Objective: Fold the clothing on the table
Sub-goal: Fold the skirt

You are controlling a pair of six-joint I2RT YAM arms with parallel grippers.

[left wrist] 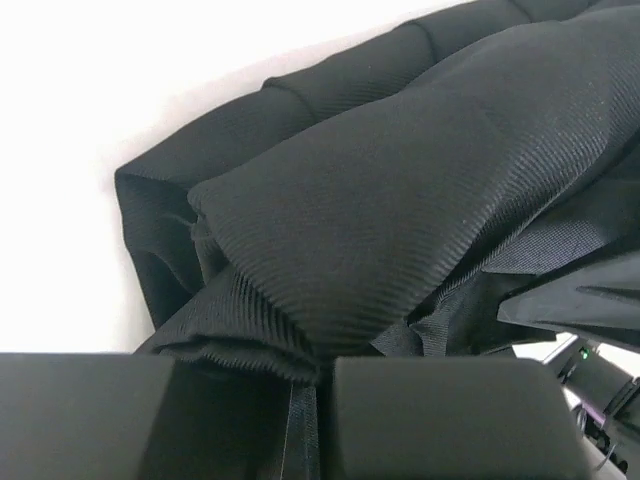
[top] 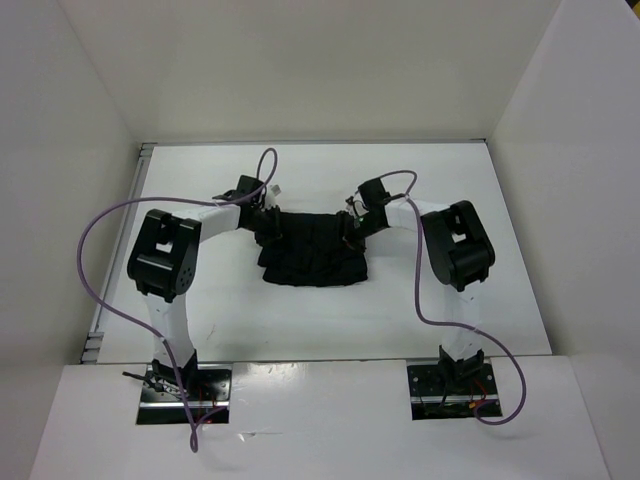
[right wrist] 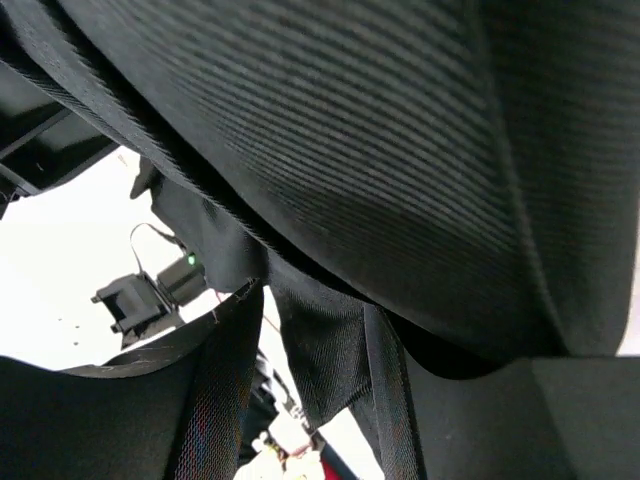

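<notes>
Pinched a bunched fold of the clothing (top: 315,255) in the left gripper (left wrist: 305,410), jaws nearly together. Gripped its opposite end in the right gripper (top: 352,228), jaws partly spread around cloth. Lay stretched between both, over the table (top: 470,300).

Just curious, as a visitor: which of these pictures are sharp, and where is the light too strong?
Top external: evenly lit, the clothing a detail-less dark patch on the table. Left wrist: weave sharp, table blown out white. Right wrist: fabric too close, softly blurred.
</notes>
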